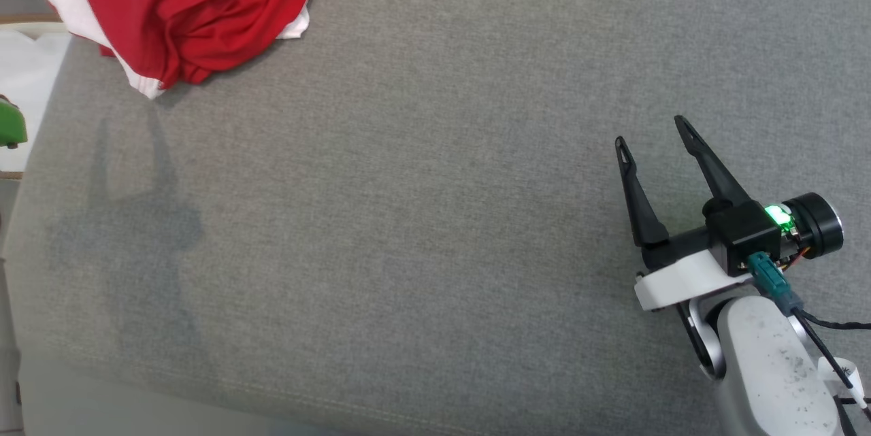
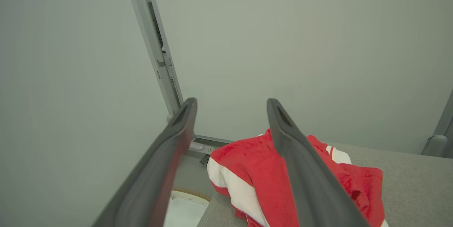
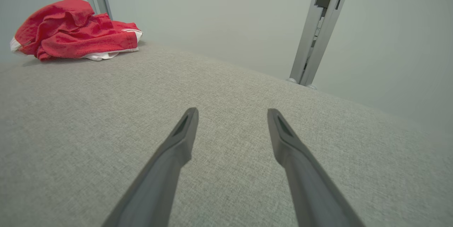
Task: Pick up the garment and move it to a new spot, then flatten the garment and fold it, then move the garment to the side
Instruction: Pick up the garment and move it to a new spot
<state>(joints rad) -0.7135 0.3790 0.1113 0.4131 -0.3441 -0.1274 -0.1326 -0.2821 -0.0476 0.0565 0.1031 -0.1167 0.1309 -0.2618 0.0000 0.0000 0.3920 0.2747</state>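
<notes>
Nearest, the right tool hangs over the bare grey counter, fingers spread wide with nothing between them. The left tool is also wide and empty, pointing at the garment just past its fingertips without touching it. The red-and-white garment lies bunched at the counter's far left corner, well apart from the right tool. From that crumpled heap, I judge that pickup, flattening, folding and setting aside all remain.
</notes>
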